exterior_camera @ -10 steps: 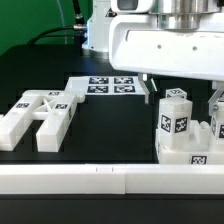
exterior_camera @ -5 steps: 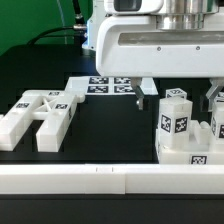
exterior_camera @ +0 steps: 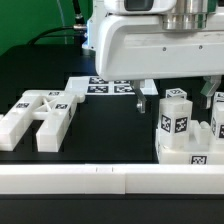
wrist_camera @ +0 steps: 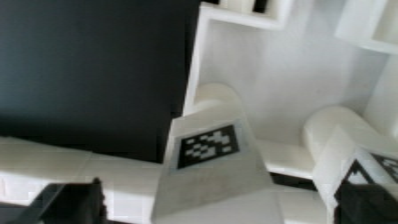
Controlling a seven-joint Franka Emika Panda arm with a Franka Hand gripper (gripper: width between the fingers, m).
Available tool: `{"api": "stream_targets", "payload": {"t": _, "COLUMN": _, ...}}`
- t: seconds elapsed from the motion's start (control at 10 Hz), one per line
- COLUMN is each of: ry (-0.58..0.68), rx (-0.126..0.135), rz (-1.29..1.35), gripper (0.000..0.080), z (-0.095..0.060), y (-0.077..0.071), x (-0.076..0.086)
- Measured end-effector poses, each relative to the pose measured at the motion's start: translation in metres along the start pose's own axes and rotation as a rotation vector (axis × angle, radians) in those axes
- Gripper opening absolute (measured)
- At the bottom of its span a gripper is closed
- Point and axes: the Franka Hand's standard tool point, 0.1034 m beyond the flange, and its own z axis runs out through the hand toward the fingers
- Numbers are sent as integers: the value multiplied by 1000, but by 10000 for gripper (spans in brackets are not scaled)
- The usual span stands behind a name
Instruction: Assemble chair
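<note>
my gripper: wide open and holding nothing; it hangs low over the parts at the exterior view's right.
my fingers: one dark finger is beside the upright bar and apart from it. The other is at the picture's edge, and I cannot tell if it touches anything.
upright bar: it stands on the notched block with its tags facing the camera. In the wrist view the bar is between my two fingers.
second bar: on the same block, just beside the first.
notched block: on the black table, near the white rail.
H-shaped frame: lies flat at the exterior view's left, well apart from the block.
marker board: flat on the table, behind the parts.
</note>
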Motion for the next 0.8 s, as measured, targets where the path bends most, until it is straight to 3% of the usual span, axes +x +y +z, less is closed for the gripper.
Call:
{"api": "stream_targets", "payload": {"t": 0.1, "ry": -1, "rx": -3, "rz": -12, "gripper": 649, "z": 0, "y": 0, "x": 0}}
{"api": "stream_targets", "payload": {"t": 0.4, "ry": -2, "rx": -3, "rz": -10, "gripper": 288, "z": 0, "y": 0, "x": -1}}
{"api": "stream_targets", "payload": {"t": 0.8, "ry": 2, "rx": 0, "rz": 182, "gripper": 289, "z": 0, "y": -1, "x": 0}}
